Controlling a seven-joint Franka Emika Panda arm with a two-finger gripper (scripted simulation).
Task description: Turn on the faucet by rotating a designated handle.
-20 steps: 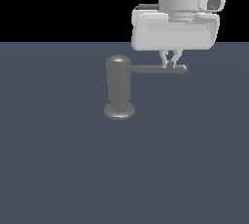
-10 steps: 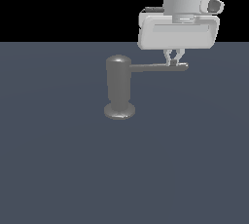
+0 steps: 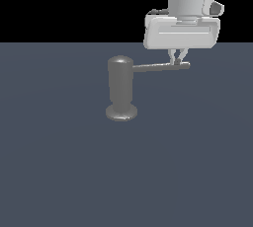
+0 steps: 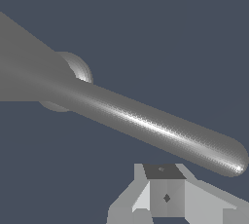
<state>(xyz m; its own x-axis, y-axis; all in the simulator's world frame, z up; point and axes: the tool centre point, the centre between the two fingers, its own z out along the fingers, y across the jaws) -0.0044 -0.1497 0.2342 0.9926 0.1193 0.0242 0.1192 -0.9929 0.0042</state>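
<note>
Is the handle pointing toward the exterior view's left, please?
No, the handle sticks out from the faucet toward the exterior view's right.

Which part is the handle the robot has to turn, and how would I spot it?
Find the dull grey metal faucet, an upright cylinder with a domed top and flared round base, standing on the dark blue-grey floor. Near its top, a thin straight grey rod handle sticks out sideways toward the exterior view's right. It is the only long thin piece, and its far end sits under the white robot gripper.
</note>
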